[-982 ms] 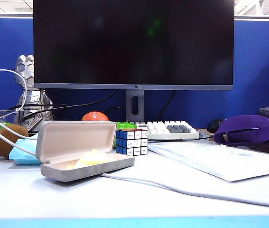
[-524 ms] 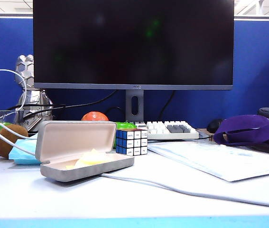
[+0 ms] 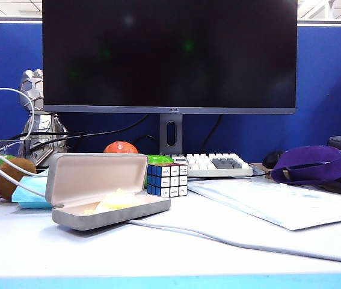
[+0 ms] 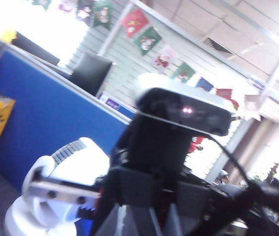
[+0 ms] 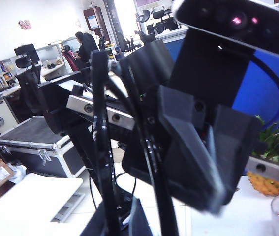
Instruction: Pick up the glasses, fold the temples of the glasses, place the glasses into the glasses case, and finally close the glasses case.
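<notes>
In the exterior view you see the glasses case (image 3: 107,192), lying open on the tabletop (image 3: 176,253) just left of the cube (image 3: 166,179), with the yellow cloth (image 3: 117,200) inside. Your wrist views show the arms: the right wrist view faces the left gripper (image 5: 193,162), and the left wrist view faces the right gripper (image 4: 149,196). Both are blurry, but the left gripper is shut and empty; you cannot tell if the right one is open.

Cube (image 3: 166,179) right of glasses case (image 3: 101,189)
</notes>
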Controlling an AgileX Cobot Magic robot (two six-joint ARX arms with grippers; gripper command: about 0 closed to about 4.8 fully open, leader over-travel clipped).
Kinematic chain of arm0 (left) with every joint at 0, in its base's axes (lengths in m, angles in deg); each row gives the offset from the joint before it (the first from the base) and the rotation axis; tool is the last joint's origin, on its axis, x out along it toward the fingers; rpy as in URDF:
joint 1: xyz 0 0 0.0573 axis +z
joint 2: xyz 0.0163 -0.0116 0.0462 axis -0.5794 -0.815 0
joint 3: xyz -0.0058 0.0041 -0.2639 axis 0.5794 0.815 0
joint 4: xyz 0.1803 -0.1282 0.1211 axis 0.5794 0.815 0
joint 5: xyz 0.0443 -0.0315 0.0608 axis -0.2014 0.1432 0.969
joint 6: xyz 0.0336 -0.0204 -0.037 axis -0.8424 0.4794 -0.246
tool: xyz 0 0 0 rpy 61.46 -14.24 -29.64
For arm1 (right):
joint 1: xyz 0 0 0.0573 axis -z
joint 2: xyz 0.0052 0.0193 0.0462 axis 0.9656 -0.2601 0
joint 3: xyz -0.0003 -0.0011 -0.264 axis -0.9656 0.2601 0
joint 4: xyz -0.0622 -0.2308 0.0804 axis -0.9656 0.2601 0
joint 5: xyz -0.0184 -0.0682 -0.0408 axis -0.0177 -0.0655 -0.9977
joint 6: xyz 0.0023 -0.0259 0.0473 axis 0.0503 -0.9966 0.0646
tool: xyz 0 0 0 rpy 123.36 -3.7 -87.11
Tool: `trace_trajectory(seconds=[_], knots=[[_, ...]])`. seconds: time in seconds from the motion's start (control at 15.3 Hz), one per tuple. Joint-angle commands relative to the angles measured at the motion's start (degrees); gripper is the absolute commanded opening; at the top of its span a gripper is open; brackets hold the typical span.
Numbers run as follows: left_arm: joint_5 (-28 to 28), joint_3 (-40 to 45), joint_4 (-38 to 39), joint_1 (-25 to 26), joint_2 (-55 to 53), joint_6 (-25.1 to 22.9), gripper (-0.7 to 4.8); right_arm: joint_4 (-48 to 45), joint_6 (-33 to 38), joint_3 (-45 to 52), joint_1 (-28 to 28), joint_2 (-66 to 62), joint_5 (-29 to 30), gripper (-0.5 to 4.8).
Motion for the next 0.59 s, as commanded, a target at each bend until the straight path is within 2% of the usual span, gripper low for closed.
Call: trace_trajectory(seconds=[0.07, 0.26, 0.52, 0.59], knots=[[-2.3, -0.3, -4.2, -0.2, 0.2, -0.2, -0.05, -0.1, 4.2, -0.1, 0.0, -1.0, -1.5, -0.05], [2.6, -0.3, 1.6, 0.0, 0.2, -4.5, -0.05, -0.4, 3.7, -0.1, 0.1, -1.1, -1.5, -0.05], [21.4, -0.3, 20.5, 0.0, 0.3, -9.6, -0.06, 0.5, -1.6, -0.1, 0.2, -1.2, -4.3, -0.05], [27.1, -0.3, 24.6, 0.0, 0.3, -10.8, -0.05, 3.2, -5.9, -0.1, 0.2, -1.2, -7.1, -0.05]])
